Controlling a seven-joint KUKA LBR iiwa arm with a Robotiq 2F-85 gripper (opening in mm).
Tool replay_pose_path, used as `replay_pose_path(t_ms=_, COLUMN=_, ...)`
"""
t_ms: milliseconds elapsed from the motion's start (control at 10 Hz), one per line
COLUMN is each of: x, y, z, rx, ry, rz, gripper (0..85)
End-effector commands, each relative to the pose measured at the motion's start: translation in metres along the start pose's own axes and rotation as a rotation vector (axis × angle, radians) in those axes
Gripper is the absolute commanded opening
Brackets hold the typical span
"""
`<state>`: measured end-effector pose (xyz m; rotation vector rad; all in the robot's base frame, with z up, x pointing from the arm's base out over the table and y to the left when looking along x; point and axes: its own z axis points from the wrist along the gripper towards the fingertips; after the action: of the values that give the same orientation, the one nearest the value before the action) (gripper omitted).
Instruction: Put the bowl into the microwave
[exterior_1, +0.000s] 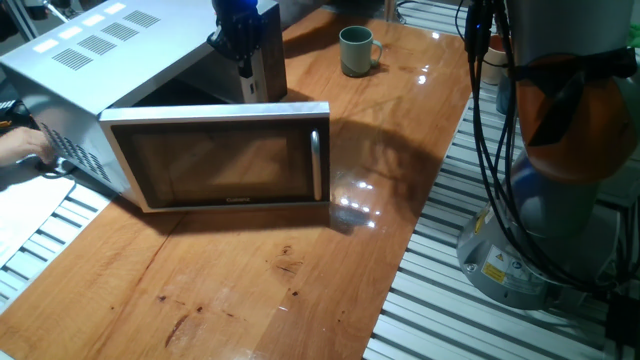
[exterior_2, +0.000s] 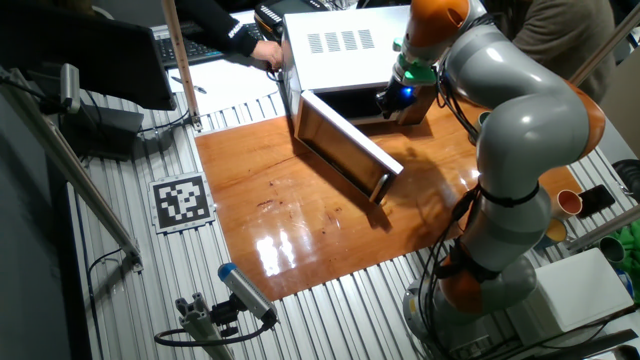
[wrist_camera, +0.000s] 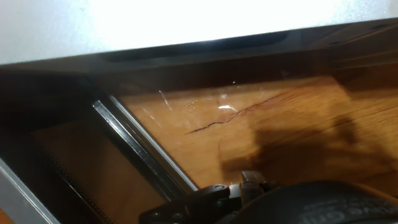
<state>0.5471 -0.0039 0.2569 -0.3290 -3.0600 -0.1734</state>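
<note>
Risk: our gripper (exterior_1: 244, 88) by the microwave (exterior_1: 120, 60) could clip its door (exterior_1: 222, 158); bowl (exterior_1: 355, 50) ungrasped, jaws shut.

bowl (exterior_1: 356, 50) on table (exterior_1: 300, 280), behind and right of microwave (exterior_1: 90, 50); end effector (exterior_1: 243, 72) between them.

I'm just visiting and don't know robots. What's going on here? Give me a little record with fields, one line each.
Surface: wooden table
Microwave: silver-white box with vent slots on top
Microwave door: swung open, dark glass, vertical silver handle
Bowl: small grey-green mug with side handle, upright on the table behind the door, outside the microwave
Gripper: at the microwave's open front, beside the door; empty of the bowl, shut
Hand view: shows the door's edge and the table, no bowl
Task state: bowl not yet picked up
</note>
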Motion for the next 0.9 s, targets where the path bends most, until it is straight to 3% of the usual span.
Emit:
replay_pose_path(t_ms=0, x=0.0000, y=0.0002, z=0.0000, rx=0.001, ry=0.004, rz=0.006, gripper=0.0)
replay_pose_path(t_ms=300, x=0.0000, y=0.0002, z=0.0000, rx=0.003, ry=0.024, rz=0.054, gripper=0.0)
replay_pose_path(t_ms=400, x=0.0000, y=0.0002, z=0.0000, rx=-0.012, ry=0.031, rz=0.062, gripper=0.0)
replay_pose_path(t_ms=600, x=0.0000, y=0.0002, z=0.0000, rx=-0.041, ry=0.018, rz=0.070, gripper=0.0)
replay_pose_path(t_ms=800, x=-0.0001, y=0.0001, z=-0.0001, rx=-0.056, ry=0.022, rz=0.087, gripper=0.0)
